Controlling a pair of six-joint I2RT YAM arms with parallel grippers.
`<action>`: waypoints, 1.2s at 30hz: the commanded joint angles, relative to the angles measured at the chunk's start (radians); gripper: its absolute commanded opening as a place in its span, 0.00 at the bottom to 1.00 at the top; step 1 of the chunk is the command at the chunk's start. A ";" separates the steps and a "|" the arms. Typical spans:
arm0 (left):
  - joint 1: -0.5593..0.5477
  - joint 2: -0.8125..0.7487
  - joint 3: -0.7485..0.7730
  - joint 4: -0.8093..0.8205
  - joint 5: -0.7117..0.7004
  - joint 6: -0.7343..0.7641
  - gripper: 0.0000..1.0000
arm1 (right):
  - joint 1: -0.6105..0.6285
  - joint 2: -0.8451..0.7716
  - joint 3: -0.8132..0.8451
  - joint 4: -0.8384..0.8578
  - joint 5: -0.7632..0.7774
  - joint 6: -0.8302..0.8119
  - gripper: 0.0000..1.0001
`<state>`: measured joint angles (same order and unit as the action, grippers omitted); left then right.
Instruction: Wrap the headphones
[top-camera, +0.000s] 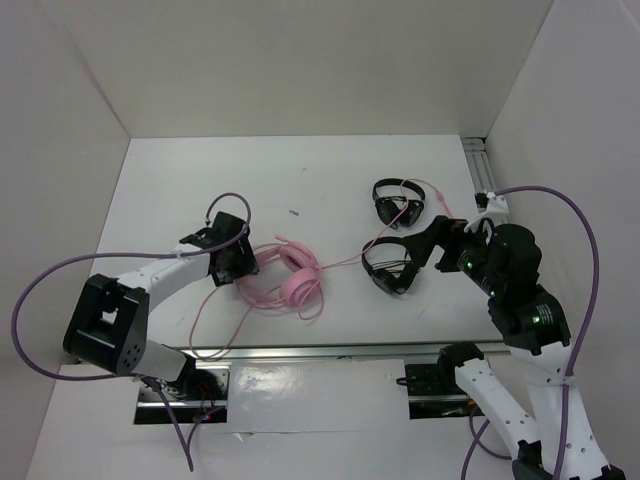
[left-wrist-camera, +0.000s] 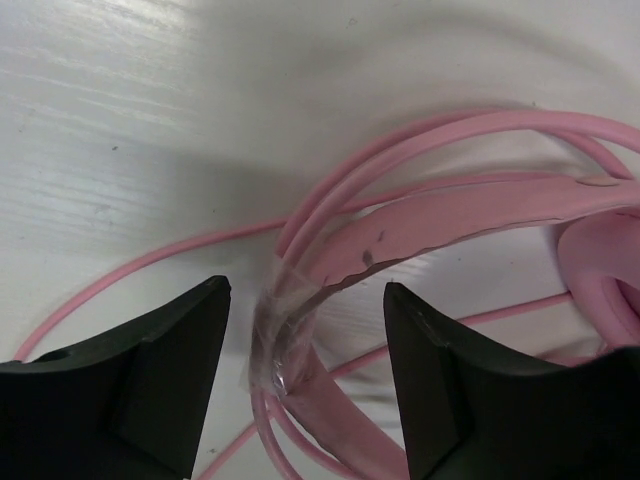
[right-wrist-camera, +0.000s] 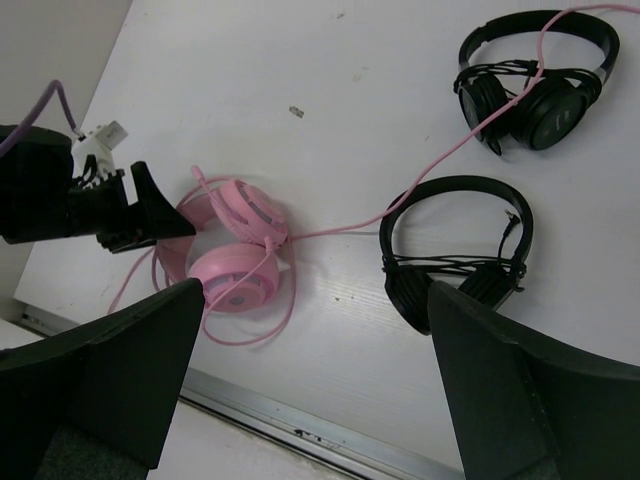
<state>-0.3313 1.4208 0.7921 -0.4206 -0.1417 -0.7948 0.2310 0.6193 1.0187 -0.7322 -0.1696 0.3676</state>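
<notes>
The pink headphones (top-camera: 297, 285) lie on the white table left of centre, earcups folded together. Their thin pink cable (top-camera: 345, 262) runs right toward the black headsets, and another stretch loops toward the front left (top-camera: 212, 322). My left gripper (top-camera: 248, 263) is open at the headband's left end. In the left wrist view its fingers straddle the headband (left-wrist-camera: 450, 210), where clear tape binds the wires, without touching it (left-wrist-camera: 305, 290). My right gripper (top-camera: 425, 245) is open and empty, held above the table near the nearer black headset. The right wrist view (right-wrist-camera: 315, 290) shows the pink headphones (right-wrist-camera: 235, 270).
Two black headsets lie right of centre, one at the back (top-camera: 398, 200) and one nearer (top-camera: 390, 265); both also show in the right wrist view (right-wrist-camera: 530, 90) (right-wrist-camera: 460, 250). A metal rail (top-camera: 330, 350) runs along the table's near edge. White walls enclose the sides.
</notes>
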 joint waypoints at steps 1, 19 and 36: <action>-0.017 0.015 -0.028 0.048 -0.033 -0.012 0.74 | -0.005 -0.004 0.003 0.080 -0.015 -0.007 1.00; -0.035 0.136 -0.051 0.069 -0.053 -0.041 0.02 | -0.005 -0.023 -0.028 0.100 -0.015 0.002 1.00; -0.107 -0.313 0.698 -0.596 -0.228 0.026 0.00 | -0.005 -0.076 -0.242 0.758 -0.525 0.128 1.00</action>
<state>-0.4393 1.1751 1.2797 -0.9192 -0.3473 -0.8078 0.2310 0.5526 0.8131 -0.2760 -0.5373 0.4320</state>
